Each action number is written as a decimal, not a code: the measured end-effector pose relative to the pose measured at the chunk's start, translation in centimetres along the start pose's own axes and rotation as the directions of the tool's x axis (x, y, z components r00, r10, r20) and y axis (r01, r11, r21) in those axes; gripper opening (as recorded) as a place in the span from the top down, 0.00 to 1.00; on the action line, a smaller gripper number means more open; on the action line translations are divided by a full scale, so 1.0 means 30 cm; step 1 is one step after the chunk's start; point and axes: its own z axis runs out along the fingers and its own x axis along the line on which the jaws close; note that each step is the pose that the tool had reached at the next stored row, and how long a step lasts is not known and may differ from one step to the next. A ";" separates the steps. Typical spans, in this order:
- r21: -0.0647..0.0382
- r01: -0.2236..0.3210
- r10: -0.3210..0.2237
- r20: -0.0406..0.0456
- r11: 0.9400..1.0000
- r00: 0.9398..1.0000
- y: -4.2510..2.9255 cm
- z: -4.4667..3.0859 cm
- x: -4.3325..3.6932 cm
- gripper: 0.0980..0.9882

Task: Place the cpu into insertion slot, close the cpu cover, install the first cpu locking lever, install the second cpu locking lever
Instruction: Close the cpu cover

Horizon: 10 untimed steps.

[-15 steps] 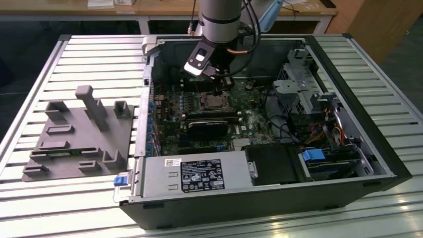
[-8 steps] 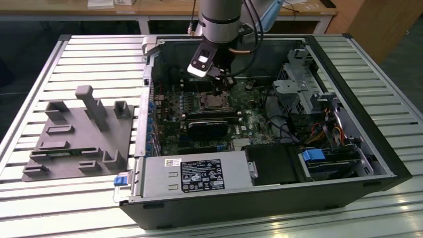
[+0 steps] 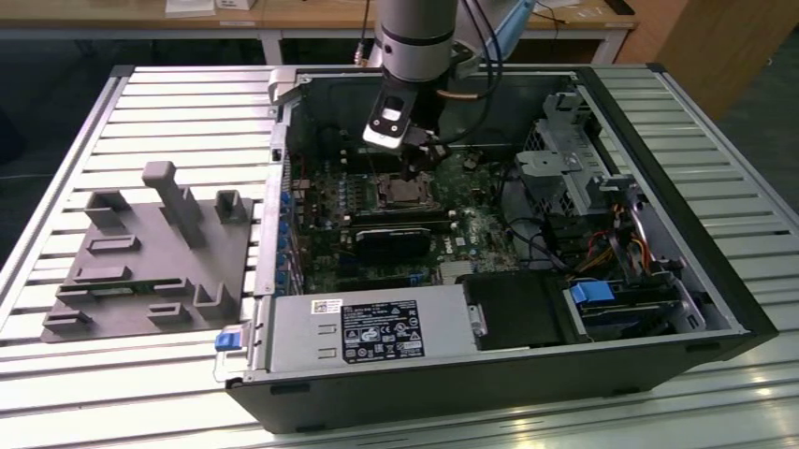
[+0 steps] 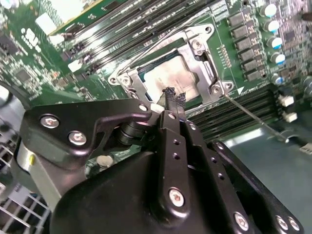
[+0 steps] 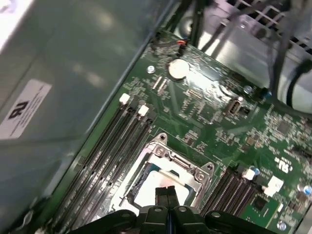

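Slatted table (image 3: 175, 103) carries the case (image 3: 500, 393). Toward the far side of the case, the gripper (image 4: 173, 95), fingers together and empty, hovers just above the cpu (image 4: 165, 73), seated in the slot (image 4: 145, 73) under the cover (image 4: 202, 61). Beyond, a lever (image 4: 253, 116) lies free; we judge a skewed push could slip off and gouge the board (image 4: 29, 53).

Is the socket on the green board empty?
No, in the second wrist view a pale silver chip sits in it, showing through the window of the metal cover.
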 end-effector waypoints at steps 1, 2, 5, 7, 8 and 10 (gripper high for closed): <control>0.000 0.017 -0.017 -0.001 1.000 1.000 0.000 0.000 0.000 1.00; 0.000 0.035 -0.035 -0.002 0.999 0.999 0.000 0.000 0.000 1.00; 0.000 0.088 -0.088 -0.004 0.996 0.996 0.000 0.000 0.000 1.00; -0.001 0.123 -0.123 -0.005 0.992 0.992 0.000 0.000 0.000 1.00; -0.001 0.140 -0.140 -0.006 0.990 0.990 0.000 0.000 0.000 1.00; -0.001 0.173 -0.173 -0.008 0.985 0.985 0.000 0.000 0.000 1.00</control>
